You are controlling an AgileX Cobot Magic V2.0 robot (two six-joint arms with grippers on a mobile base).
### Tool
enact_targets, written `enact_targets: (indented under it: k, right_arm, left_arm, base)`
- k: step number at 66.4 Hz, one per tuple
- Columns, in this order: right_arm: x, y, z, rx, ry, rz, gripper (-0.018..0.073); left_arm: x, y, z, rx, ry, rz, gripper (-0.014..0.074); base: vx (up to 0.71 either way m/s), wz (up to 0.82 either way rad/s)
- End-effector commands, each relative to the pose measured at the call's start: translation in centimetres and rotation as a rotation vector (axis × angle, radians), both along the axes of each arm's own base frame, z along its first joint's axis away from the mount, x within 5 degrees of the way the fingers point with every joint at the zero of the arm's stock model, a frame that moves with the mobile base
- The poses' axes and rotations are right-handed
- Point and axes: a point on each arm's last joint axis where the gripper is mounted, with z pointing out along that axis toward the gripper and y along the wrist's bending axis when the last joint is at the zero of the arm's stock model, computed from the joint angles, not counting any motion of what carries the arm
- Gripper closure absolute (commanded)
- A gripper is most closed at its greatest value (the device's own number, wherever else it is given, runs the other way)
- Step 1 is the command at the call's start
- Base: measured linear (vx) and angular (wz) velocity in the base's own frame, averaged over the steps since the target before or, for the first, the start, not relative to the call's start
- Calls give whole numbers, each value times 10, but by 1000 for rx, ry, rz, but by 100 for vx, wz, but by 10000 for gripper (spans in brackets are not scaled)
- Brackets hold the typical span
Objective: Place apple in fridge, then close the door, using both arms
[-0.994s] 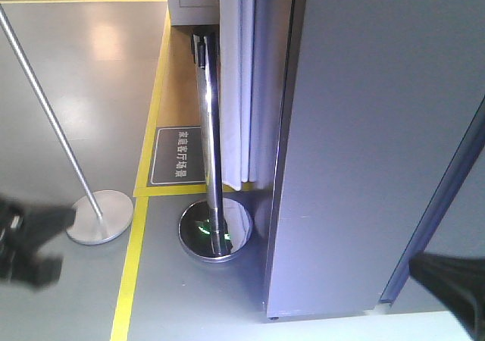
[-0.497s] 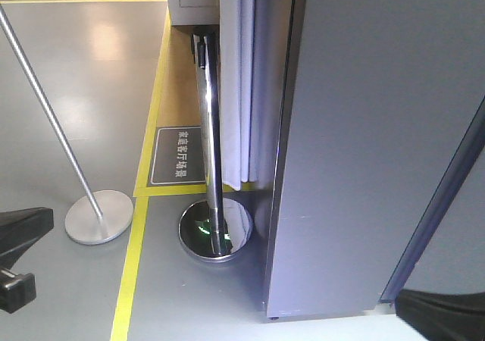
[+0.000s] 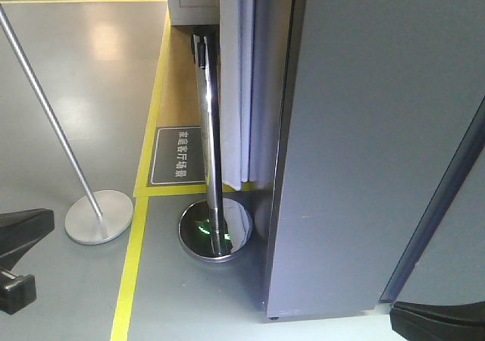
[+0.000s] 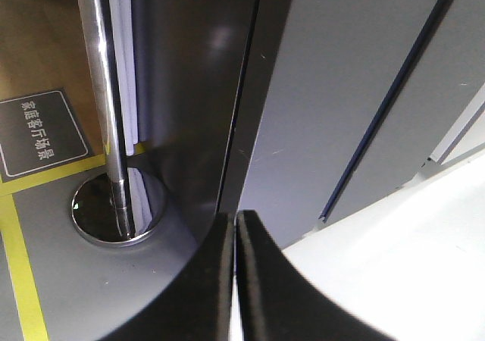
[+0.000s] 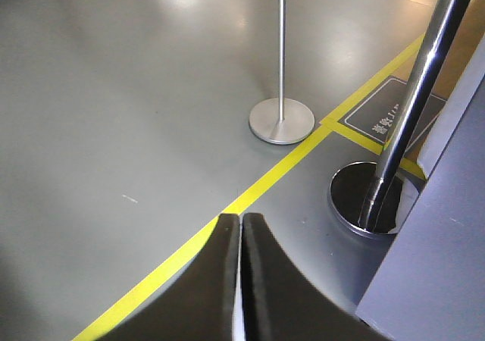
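The fridge [image 3: 379, 129] fills the right half of the front view as a tall dark-grey slab, its near corner edge running down to the floor at about 5 o'clock. No white liner or shelf shows in any view, so its panels appear shut. A dark seam [image 3: 439, 204] slants between two grey panels at 4 o'clock; which panel is the door cannot be told. The apple appears in no view.

A chrome post [image 3: 214, 167] on a mirrored round base [image 3: 215, 231] stands just beside the fridge corner, leaving only a narrow gap. A thinner leaning pole [image 3: 45, 114] on a flat disc base [image 3: 99, 217] sits at 8 o'clock, well apart. Yellow floor tape [image 3: 140, 227] borders a dark floor sign [image 3: 178, 156]. Open grey floor lies toward 10 o'clock.

In the left wrist view, the left gripper [image 4: 235, 280] has its fingers pressed together, a hairline slit between them, holding nothing and touching nothing. The right gripper [image 5: 240, 280] is likewise closed on itself, empty, above the tape line.

The left wrist view best shows the pale surface [image 4: 394, 265] at 4 o'clock below the fridge face. The right wrist view best shows the wide open floor behind the thin pole.
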Motion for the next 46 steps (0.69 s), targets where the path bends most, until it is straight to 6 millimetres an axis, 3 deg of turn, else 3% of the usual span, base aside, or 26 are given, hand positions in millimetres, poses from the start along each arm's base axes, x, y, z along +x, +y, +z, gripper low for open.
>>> enact_targets:
  k: [1,11,17,28,42,46]
  right_arm:
    - [2,1,12,58,-36,-13,561]
    - [2,2,12,58,-34,-9,561]
    - [0,2,11,60,-25,5,561]
    - [-1,3,11,60,-15,22,561]
    - [-1,4,11,60,-13,27,561]
    - [-1,4,11,60,-13,27,561]
  left_arm:
    - [2,1,12,-46,-59,28,604]
    - [4,7,1,-15,-116,87,604]
    - [-1,13,-20,30,-151,128,604]
    - [-22,26,-57,89,-252,185,604]
    - [-49,45,-104,32,-435,322,604]
    - [-54,45,-103,16,-468,321,604]
  base:
    - [0,0]
    - [0,0]
    - [0,0]
    - [0,0]
    - [0,0]
    - [0,0]
